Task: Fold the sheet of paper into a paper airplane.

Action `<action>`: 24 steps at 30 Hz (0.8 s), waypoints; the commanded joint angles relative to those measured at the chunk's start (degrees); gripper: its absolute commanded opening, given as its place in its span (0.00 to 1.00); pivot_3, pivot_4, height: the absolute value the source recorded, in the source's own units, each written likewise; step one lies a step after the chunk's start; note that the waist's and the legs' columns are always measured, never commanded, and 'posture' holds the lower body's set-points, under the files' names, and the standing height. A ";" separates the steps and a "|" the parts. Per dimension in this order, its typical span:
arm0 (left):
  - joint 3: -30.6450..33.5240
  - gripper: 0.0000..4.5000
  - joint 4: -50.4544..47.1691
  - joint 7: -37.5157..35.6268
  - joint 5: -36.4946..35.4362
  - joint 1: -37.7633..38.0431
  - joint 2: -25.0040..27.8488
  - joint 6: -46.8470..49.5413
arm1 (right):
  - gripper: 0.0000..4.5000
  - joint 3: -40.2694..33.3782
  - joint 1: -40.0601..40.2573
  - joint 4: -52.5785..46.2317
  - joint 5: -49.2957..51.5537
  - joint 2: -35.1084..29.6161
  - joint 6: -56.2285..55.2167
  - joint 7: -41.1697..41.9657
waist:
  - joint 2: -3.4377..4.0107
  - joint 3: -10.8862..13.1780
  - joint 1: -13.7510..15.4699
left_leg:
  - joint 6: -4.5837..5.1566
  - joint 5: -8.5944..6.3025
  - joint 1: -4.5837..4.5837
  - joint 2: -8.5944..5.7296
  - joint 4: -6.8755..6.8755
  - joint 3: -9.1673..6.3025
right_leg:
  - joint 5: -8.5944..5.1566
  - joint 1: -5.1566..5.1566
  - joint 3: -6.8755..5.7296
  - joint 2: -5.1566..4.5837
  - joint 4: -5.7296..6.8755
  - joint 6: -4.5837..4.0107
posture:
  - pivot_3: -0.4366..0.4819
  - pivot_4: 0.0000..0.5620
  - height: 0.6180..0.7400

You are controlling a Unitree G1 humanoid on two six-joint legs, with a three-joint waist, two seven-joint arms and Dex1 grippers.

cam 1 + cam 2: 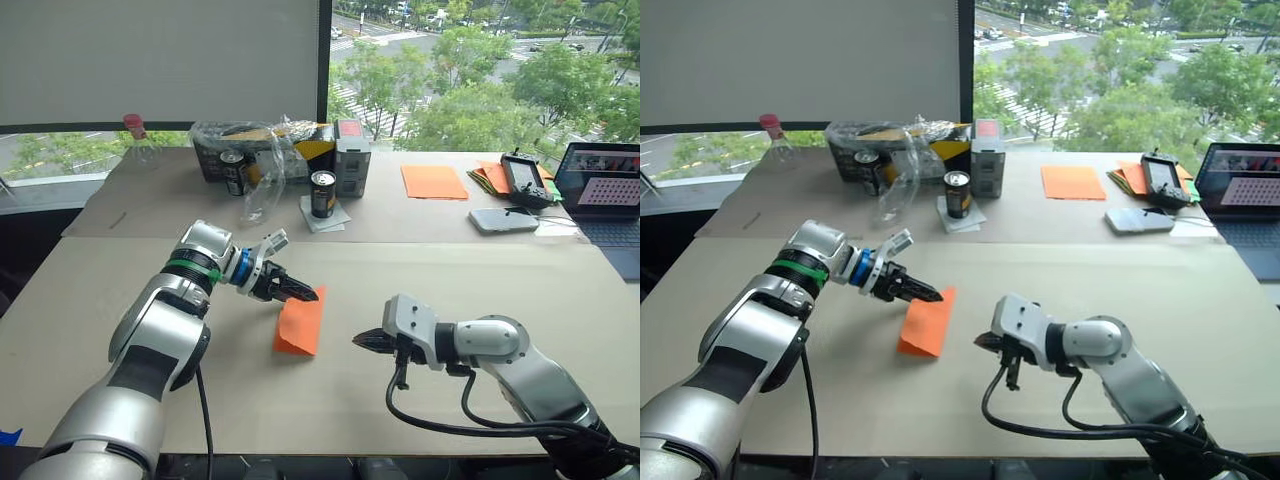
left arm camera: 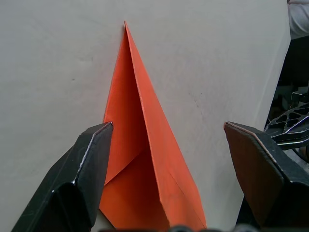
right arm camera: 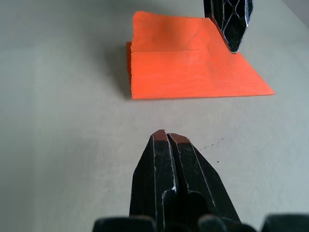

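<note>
- Far L, back edge of table [image 1: 120,330]: clear bottle w/ red cap [image 1: 134,135], near the window.
- Back centre-L: black box [image 1: 262,152] wrapped in clear plastic, one dark can [image 1: 235,172] just in front of it; grey carton [image 1: 352,156] beside the box.
- 2nd can [image 1: 322,193] stands on a white square, nearer us than the carton.
- L gripper [image 1: 303,294]: arm reaches in from L, tips at the plane's far corner. Wrist view shows fingers [image 2: 87,164] wide apart, straddling the plane, not clamped.
- Plane [image 1: 301,322]: orange, folded to a narrow wedge w/ layered flaps, lying flat on the table mid-front, between the two grippers. Point faces away from the L gripper.
- R gripper [image 1: 360,341]: just R of the plane, apart from it, tips aimed at it. Fingers [image 3: 166,164] pressed together, holding nothing.
- Back R: smooth orange sheet [image 1: 434,181], flat, well apart from the plane.
- Further R: pile of orange + green papers [image 1: 490,175], black controller [image 1: 525,180] partly on it, phone [image 1: 503,219] in front.
- Far R edge: open laptop [image 1: 608,200], screen lit.
</note>
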 commanded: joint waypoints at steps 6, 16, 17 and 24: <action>0.50 0.31 3.43 -5.74 4.31 -4.04 -1.84 0.38 | 0.00 -1.56 -0.95 -1.77 1.28 -0.17 1.02 -1.58 | -0.01 0.01 -0.12 | 0.00 0.00 0.01 0.00 0.00 0.00 | 0.00 0.00 0.00 0.00 0.02 0.00 | 0.48 0.27 0.92; 10.58 0.00 0.85 1.06 1.27 -4.21 -1.47 10.27 | 0.00 -1.41 -2.58 -0.72 1.24 0.00 1.08 -1.68 | -0.01 0.01 -0.09 | 0.00 0.00 0.01 0.00 0.03 -0.02 | 0.00 0.00 0.00 0.00 0.05 0.00 | 0.48 0.27 0.92; 13.38 0.00 0.60 3.63 0.29 -4.34 -1.58 12.66 | 0.00 -1.46 -2.71 -0.65 1.22 -0.06 0.96 -1.64 | -0.01 0.00 -0.09 | 0.01 0.00 0.01 0.01 0.04 -0.02 | 0.00 0.00 0.00 0.00 0.05 0.00 | 0.48 0.27 0.92; 37.26 0.00 -5.79 29.70 -2.71 -1.51 -5.23 24.88 | 0.00 -2.67 -4.73 2.22 -2.17 -1.14 0.97 -4.83 | -0.01 0.00 0.00 | 0.00 0.00 0.02 0.00 0.13 -0.04 | 0.01 0.00 0.00 -0.02 0.13 0.02 | 0.48 0.27 0.92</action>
